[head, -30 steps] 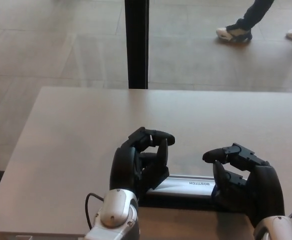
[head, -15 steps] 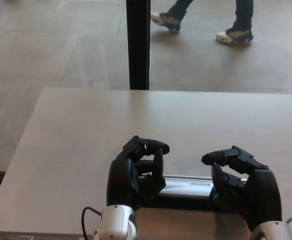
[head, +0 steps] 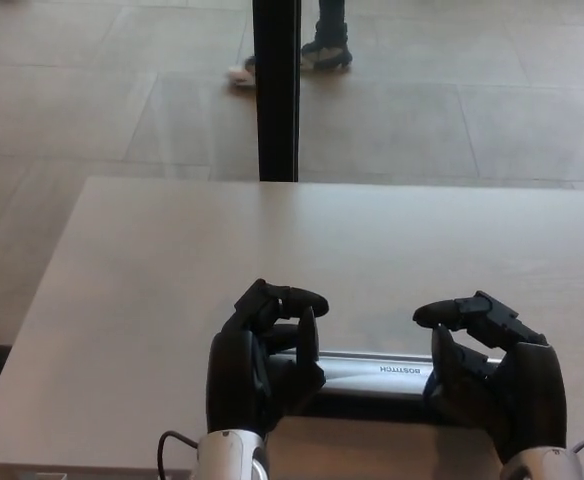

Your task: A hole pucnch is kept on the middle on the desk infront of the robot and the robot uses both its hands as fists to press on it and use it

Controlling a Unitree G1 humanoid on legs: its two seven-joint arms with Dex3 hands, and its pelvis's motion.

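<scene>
- The left hand (head: 262, 355) is seen at the left end of the hole punch (head: 372, 372), its fingers curled inward into a loose fist with nothing held inside it. It is set over that end of the lever; whether it is pressing down or only resting there cannot be told.
- The hole punch lies near the front edge of the desk (head: 152, 260), roughly in the middle before the robot. Its long axis runs side to side across the view, so one end is given to each hand. Only the silver bar between the hands is shown; both ends are hidden beneath them.
- The right hand (head: 487, 365) is placed at the right end, its fingers likewise bent round into a fist and closed on nothing. Its thumb and fingertips are raised a little above the bar, so contact looks less sure than on the left.
- Both hands are judged about equally near to the punch; the coming press is expected to be straight down, shared evenly so the bar is not tipped.
- No containers are seen on the desk, and no paper is visible in the punch.
- Beyond the desk a black post (head: 275, 90) and a person's shoes (head: 312, 58) are seen on the floor.
</scene>
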